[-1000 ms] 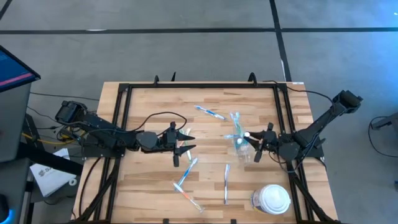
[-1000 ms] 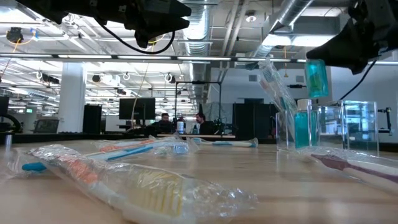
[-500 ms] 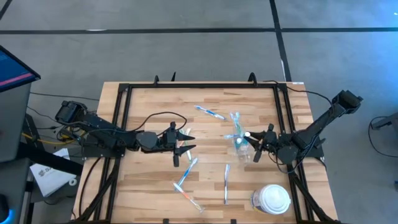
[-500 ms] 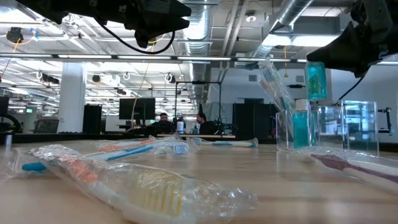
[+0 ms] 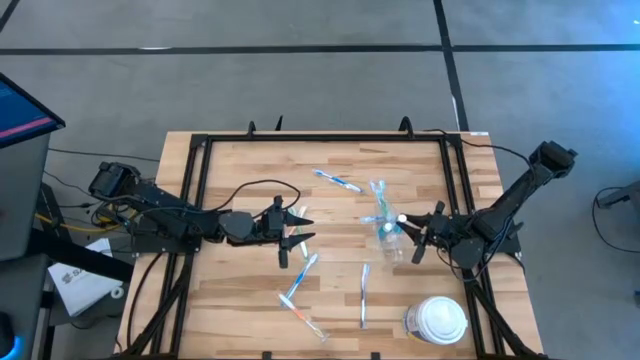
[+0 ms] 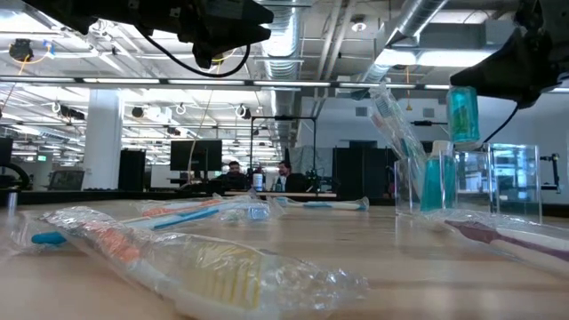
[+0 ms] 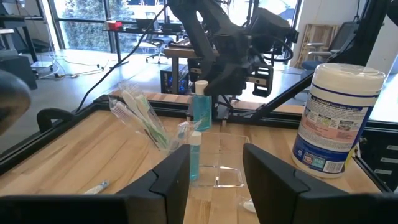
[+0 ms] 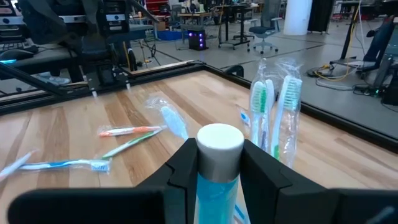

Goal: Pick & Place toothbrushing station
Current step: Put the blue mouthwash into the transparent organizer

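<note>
Two arms over a wood table [image 5: 240,290]. R gripper [image 5: 412,238] is at the right-centre, just above the clear cup [image 5: 396,244]; fingers closed on a teal tube [image 6: 462,114] w/ white cap, held upright. R wrist view shows the tube [image 8: 217,180] pinched between both fingers, cap up. Low view: held tube hangs above the cup [image 6: 467,182], not touching its rim, slightly to one side of the tube already standing inside.

Cup holds a second teal tube [image 6: 432,182] + wrapped brushes [image 6: 396,124] leaning out of it. L wrist view sees the same: cup [image 7: 219,163], inner tube [image 7: 194,155], leaning brushes [image 7: 140,115], R arm holding its tube [image 7: 201,111] over it.

L gripper [image 5: 298,228] hovers left of centre, well apart from the cup; fingers part open, nothing between them.

Loose wrapped brushes on the table: one blue [image 5: 337,181] toward the far edge, one [image 5: 364,292] near the front-centre, a pair [image 5: 298,290] crossing near the L gripper's front side. Low view has one wrapped brush [image 6: 191,262] close to the camera + a pink one [image 6: 507,238] at right.

White lidded tub [image 5: 438,320] stands at the front right corner, apart from the cup. Ppl sit at desks [image 6: 236,175] far back in the room.
</note>
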